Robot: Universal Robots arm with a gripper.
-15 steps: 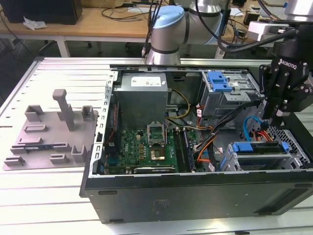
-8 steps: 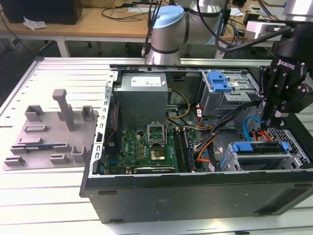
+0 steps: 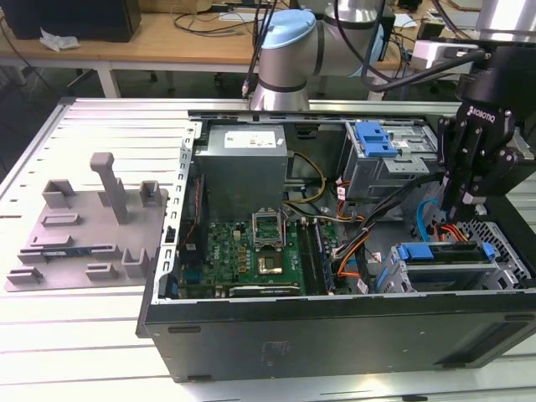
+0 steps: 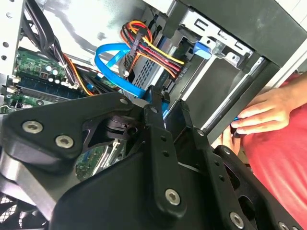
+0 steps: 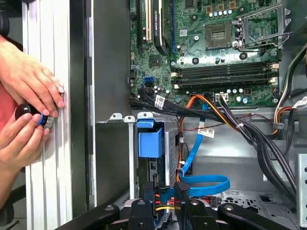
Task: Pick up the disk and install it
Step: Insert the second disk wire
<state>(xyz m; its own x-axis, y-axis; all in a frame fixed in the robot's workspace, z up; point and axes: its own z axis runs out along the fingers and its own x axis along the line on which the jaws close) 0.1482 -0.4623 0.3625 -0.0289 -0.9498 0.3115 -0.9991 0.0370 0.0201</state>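
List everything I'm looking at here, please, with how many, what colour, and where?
Computer case: one, black, open on the slatted table.
Motherboard: one, green, inside the case.
Power supply: one, grey, above the motherboard in the exterior view.
Disk: one, blue-framed, in the cage under the gripper.
Flat cable: one, blue, beside the cage.
Fixture block: one, grey, at the exterior view's left.
Person's hands: two, by the case's outer wall.
Gripper: one, black, over the disk cage.

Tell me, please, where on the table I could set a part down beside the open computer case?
The slatted table is bare behind the grey fixture plate, and in front of it. Inside the computer case it is crowded, with cables beside the gripper.
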